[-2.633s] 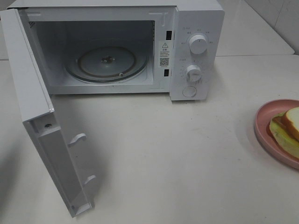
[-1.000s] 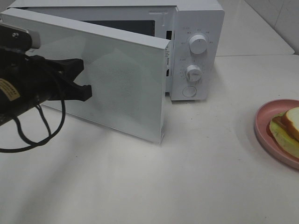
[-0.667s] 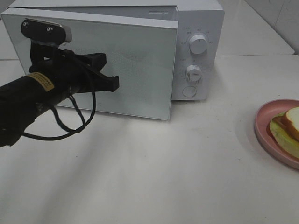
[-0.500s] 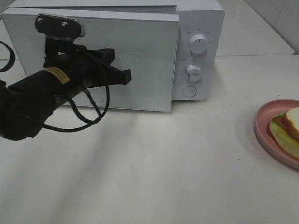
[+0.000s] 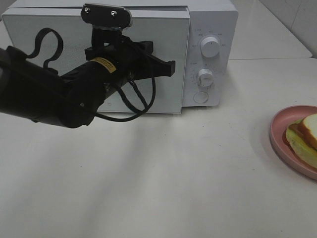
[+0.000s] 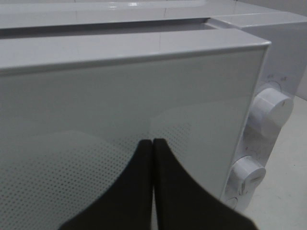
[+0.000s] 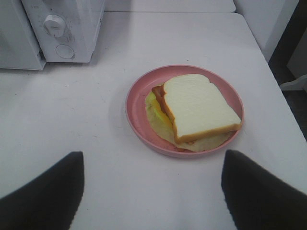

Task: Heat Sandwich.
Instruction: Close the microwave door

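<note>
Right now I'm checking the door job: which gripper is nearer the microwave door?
Left. The left gripper, jaws shut, sits right at the microwave door. The right gripper, jaws open, hovers far off by the sandwich on its plate.

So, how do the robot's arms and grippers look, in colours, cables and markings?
The left arm is matt black and bulky, with a yellow label, a looping black cable and a grey camera on top. The left gripper has flat, tapered black fingers. Of the right gripper only two black fingers show.
</note>
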Available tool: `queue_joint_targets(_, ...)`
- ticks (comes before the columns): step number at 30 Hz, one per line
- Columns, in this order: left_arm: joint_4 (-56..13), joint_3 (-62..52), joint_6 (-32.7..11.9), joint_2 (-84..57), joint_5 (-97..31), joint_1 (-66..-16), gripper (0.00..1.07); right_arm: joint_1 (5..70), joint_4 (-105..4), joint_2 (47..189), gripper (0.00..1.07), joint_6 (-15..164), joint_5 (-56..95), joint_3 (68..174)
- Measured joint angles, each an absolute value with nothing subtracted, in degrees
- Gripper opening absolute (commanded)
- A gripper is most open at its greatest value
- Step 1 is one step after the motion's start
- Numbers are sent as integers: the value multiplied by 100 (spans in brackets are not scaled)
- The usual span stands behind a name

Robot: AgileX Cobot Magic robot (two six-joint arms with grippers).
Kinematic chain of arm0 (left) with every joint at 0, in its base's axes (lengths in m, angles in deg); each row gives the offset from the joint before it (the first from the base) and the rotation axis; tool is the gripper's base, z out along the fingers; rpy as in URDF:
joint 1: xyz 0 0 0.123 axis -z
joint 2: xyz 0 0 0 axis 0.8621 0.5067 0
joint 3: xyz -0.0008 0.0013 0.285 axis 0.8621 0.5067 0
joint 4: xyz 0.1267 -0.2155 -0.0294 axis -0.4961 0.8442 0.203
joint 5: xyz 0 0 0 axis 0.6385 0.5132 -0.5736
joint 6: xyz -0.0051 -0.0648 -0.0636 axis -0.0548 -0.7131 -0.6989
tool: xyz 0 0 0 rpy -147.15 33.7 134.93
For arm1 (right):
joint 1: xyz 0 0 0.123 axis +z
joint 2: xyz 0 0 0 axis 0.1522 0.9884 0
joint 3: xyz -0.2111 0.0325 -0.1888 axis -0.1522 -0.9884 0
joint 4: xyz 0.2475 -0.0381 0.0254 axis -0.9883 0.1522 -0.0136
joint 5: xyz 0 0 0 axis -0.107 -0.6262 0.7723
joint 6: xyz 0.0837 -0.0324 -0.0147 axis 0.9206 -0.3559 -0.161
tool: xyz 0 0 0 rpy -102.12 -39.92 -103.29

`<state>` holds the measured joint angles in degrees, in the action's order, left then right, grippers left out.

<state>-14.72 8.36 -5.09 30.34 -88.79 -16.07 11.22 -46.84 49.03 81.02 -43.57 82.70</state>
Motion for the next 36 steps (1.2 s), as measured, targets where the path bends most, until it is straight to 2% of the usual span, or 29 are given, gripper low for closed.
queue_joint_targets(11, -784, 223, 64, 3349, -8392, -1498, 0, 1122, -4684, 4903, 76, 8102, -4357, 8270)
queue_joint_targets(25, -647, -476, 333, 3733, -8112, -1498, 0, 1122, -4684, 4903, 76, 8102, -4357, 8270)
queue_joint_targets(36, -652, -511, 373, 3756, -8020, -1498, 0, 1122, -4684, 4903, 76, 8102, -4357, 8270)
